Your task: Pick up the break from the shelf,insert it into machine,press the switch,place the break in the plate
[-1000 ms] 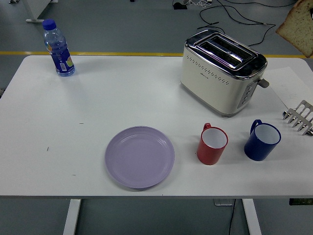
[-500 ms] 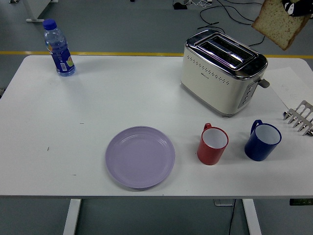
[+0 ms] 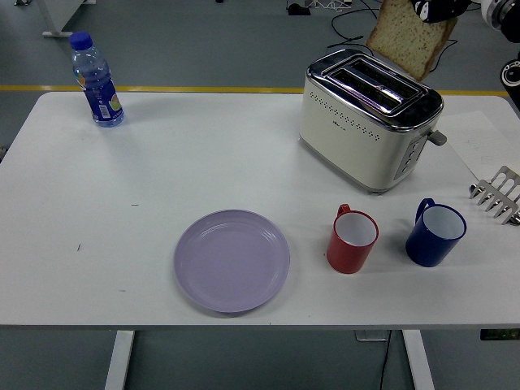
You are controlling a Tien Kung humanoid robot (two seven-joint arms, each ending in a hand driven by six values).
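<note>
One slice of brown-crusted bread point(image 3: 408, 36) is held tilted by its upper right corner in the right hand point(image 3: 433, 9), above the cream-and-chrome toaster point(image 3: 370, 119) slots.

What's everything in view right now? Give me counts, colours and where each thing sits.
Toaster: one, cream and chrome, far right of the table, slots empty.
Bread slice: one, tan, held in the air just above the toaster's far end.
Plate: one, lilac, near centre, nothing on it.
Red mug: one, right of the plate.
Blue mug: one, right of the red mug.
Water bottle: one, clear with blue cap, far left corner.
Rack: one, silver, right edge, partly cut off.
Table: one, white.
Right hand: black, top right, gripping the bread's upper edge.
Left hand: not in view.
</note>
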